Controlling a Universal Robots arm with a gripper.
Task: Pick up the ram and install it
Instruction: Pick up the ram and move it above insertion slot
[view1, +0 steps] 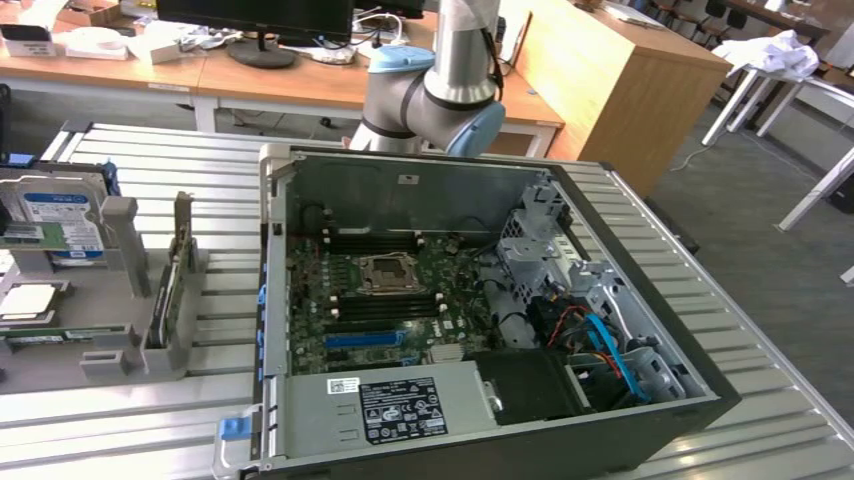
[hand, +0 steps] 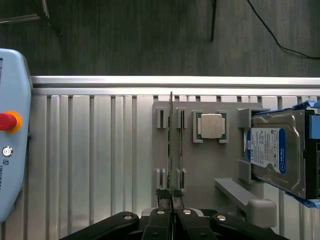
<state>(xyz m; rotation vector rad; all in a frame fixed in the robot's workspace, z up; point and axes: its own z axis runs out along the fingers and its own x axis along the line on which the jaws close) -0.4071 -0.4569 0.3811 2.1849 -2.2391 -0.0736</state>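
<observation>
My pincer (hand: 171, 200) closed tight, fingertips together, ram gripped between them. Ram (hand: 177, 150) is held up above the grey tray, near the hard drive (hand: 275, 152).

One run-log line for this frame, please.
gripper: fingers shut, holding ram | ram: lifted out of grey holder, not yet installed | computer case: open

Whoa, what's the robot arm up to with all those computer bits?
The robot arm has the job of putting the ram into the open computer case. Right now the ram is picked up, held above a gray holder beside the case. The claw is shut on it.
</observation>
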